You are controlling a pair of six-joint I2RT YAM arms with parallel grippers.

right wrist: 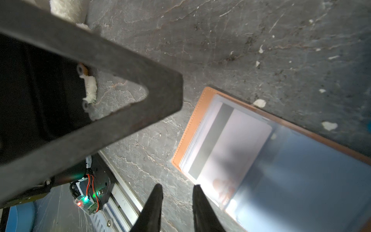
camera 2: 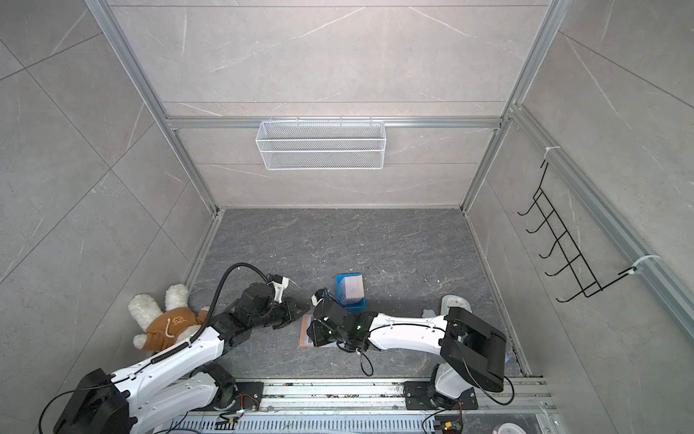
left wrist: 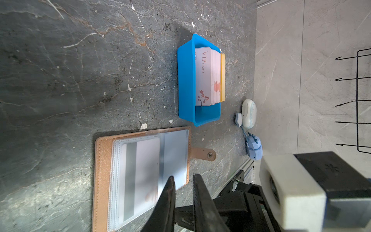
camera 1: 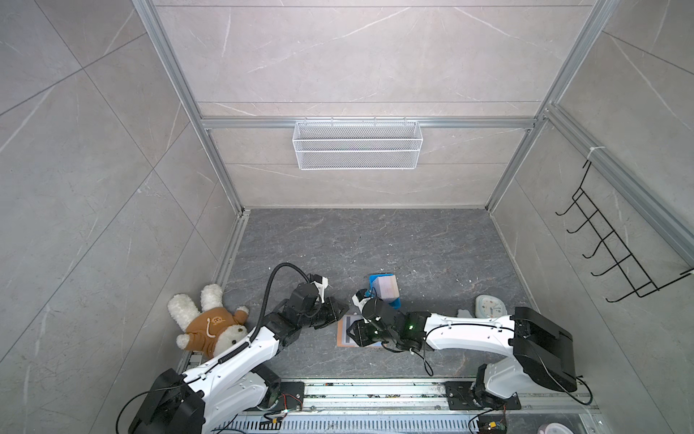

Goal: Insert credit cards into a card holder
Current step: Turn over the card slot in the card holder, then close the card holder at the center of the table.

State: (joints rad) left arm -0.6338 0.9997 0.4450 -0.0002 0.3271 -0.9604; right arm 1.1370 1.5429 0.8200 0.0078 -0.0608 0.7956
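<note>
The tan card holder point(camera 1: 342, 332) point(camera 2: 304, 332) lies open on the dark table between my two grippers. In the left wrist view its leather point(left wrist: 103, 170) frames clear sleeves, and one sleeve holds a pale credit card with a dark stripe point(left wrist: 140, 176) point(right wrist: 230, 144). A blurred bluish sleeve page point(right wrist: 301, 180) covers the tab side. More credit cards point(camera 1: 387, 286) point(left wrist: 202, 78) stand stacked in a blue tray. My left gripper point(left wrist: 184, 176) point(camera 1: 339, 305) hovers at the holder's edge, slightly open and empty. My right gripper point(right wrist: 177, 185) point(camera 1: 351, 331) is open and empty beside the holder's corner.
The blue tray point(left wrist: 185, 80) sits just behind the holder. A plush bear point(camera 1: 214, 327) lies at the left, and a small clock point(camera 1: 488, 306) with a blue toy point(left wrist: 254, 146) at the right. A wire basket point(camera 1: 356, 144) and a hook rack point(camera 1: 616, 244) hang on the walls.
</note>
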